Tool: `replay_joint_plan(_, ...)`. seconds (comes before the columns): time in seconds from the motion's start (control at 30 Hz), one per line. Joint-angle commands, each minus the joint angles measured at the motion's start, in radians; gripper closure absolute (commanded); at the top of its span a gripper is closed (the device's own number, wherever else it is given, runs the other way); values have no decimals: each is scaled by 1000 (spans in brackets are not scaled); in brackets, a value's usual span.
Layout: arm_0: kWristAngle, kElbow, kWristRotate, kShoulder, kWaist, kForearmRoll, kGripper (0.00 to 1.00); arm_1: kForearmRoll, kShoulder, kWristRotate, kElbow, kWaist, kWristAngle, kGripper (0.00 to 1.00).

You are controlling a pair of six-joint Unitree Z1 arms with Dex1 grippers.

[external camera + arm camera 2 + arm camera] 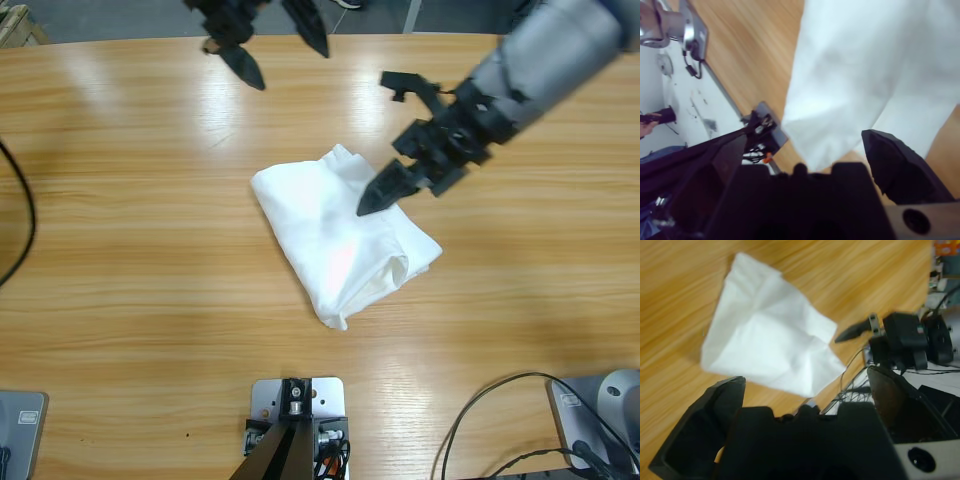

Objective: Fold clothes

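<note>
Folding looks nearly done: T-shirt (340, 235) lies bundled mid-counter (120, 250), right tool (385, 150) hovers spread over its far edge, left tool (275, 45) spread and well apart, so next comes a final tuck or a withdrawal

The high view looks straight down on the wooden table (120, 250) from far up. The left wrist view looks across the table from farther off, and the right wrist view looks down from very close. All three show the folded white T-shirt (340, 235) (765, 335) (865, 75).
</note>
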Motion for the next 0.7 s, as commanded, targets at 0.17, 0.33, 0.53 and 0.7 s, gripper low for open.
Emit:
replay_joint_plan(0.17, 29, 119, 53, -36, 58, 153, 50, 63, 288, -121, -94, -1, -89, 64)
replay_joint_plan(0.33, 28, 119, 55, -34, 58, 152, 50, 133, 315, -140, -175, -2, -104, 67)
replay_joint_plan(0.53, 29, 119, 60, -20, 58, 152, 50, 181, 324, -155, -224, 1, -68, 870)
replay_joint_plan(0.7, 29, 121, 70, -20, 59, 152, 50, 177, 359, -155, -221, 2, -21, 1000)
